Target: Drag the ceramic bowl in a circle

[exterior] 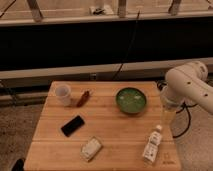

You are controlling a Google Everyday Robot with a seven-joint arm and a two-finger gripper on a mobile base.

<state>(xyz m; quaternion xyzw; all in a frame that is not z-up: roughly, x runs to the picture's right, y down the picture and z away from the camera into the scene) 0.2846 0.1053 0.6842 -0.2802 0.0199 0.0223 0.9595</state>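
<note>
- Camera view: a wooden worktop (107,127) fills the middle.
- A white arm (192,82) stands at its right side.
- The green ceramic bowl (131,100) sits upright at the worktop's back right.
- The hand (168,111) hangs by the right edge, near the bowl but apart. I cannot tell if it grips.
- A bottle (153,144) lies front right.

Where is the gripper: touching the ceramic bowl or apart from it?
Apart. The camera view shows the gripper at the right edge of the table, bare wood between it and the ceramic bowl.
</note>
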